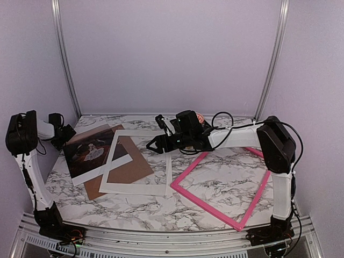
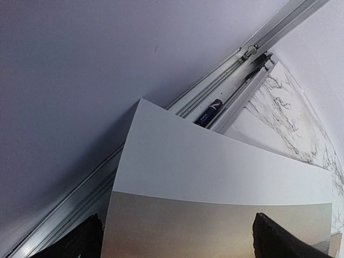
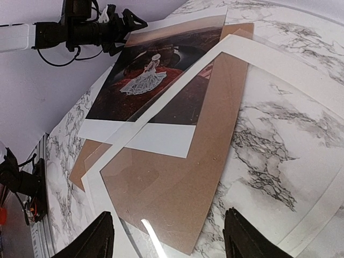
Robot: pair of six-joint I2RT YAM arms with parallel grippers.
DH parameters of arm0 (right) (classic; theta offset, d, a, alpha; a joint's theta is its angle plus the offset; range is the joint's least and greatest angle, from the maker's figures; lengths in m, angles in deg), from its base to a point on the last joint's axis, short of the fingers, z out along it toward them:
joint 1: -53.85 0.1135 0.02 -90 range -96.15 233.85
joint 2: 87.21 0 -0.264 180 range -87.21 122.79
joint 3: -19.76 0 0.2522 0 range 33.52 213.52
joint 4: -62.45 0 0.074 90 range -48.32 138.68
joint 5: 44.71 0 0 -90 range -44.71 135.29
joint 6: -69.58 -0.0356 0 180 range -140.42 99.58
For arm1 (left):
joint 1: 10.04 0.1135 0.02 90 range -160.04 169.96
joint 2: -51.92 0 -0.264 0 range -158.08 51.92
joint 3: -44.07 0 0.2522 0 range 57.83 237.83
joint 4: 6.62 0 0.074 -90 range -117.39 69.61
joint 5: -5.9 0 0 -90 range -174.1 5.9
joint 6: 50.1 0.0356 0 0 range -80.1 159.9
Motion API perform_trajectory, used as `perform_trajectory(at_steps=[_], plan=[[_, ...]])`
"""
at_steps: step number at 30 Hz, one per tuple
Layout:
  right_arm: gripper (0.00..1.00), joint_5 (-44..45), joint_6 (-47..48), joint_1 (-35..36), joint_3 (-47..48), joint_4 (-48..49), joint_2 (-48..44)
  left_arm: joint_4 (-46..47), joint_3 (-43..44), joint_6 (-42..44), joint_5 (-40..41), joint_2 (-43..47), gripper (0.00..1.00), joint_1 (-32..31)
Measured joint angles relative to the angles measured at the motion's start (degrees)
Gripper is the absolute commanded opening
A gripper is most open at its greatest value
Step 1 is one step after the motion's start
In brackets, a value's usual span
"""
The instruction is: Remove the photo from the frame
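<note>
We judge the left claw (image 1: 67, 135), spread open at the far margin of the photo (image 1: 91, 153), nearer than the open right claw (image 1: 152, 144) hovering between photo and frame (image 1: 207, 207).

Place: robot lab test cell.
Walls: plain lilac panels (image 1: 172, 54) at 9, 12 and 3 o'clock.
Framing: aluminium posts (image 1: 63, 54) at 11 and 1 o'clock; metal rail (image 1: 161, 239) at 6 o'clock.
Surface: marble-print surface (image 1: 226, 177).
Machines: left arm (image 1: 24, 161) and right arm (image 1: 279, 161) bolted at 6 o'clock, with exposed cables (image 1: 70, 236).
</note>
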Motion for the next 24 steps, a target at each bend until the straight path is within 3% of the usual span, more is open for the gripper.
perform_trajectory(at_steps=[9, 21, 22, 24], plan=[[0.68, 0.0, 0.0, 0.0, 0.0, 0.0, 0.0, 1.4, -1.0, -1.7, -0.8, -0.6, 0.85, -0.3], [0.68, 0.0, 0.0, 0.0, 0.0, 0.1, 0.0, 1.7, -2.7, -2.4, -2.7, 4.0, 0.33, -0.2], [0.68, 0.0, 0.0, 0.0, -0.1, 0.1, 0.0, 1.9, -2.7, -2.4, -3.0, 4.3, 0.34, -0.2], [0.68, 0.0, 0.0, 0.0, 0.0, 0.1, 0.0, 2.1, -2.7, -2.6, -3.2, 4.5, 0.52, -0.2]])
